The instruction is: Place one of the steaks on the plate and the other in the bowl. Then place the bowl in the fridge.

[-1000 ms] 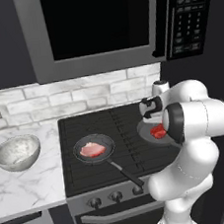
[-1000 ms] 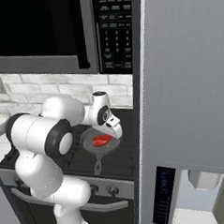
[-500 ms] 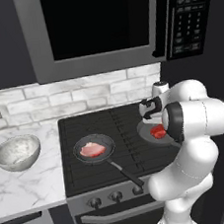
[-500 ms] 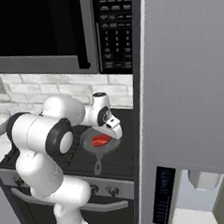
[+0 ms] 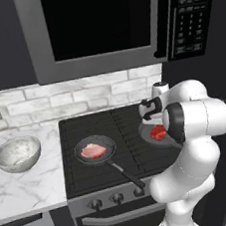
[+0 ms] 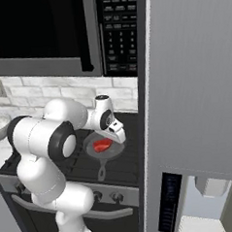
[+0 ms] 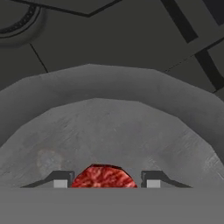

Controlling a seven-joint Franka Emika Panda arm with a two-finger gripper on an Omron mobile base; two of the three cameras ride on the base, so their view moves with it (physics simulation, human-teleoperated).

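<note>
Hand was down in the right pan, fingers straddling the red steak; grip unconfirmed. Pink steak remained in its pan, bowl empty on the worktop. All placements outstanding.

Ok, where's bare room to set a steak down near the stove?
Bare marble counter lies in front of the silvery speckled bowl, left of the black stovetop. The stovetop's front edge is crossed by the left pan's handle. Crowded: the two dark frying pans.
</note>
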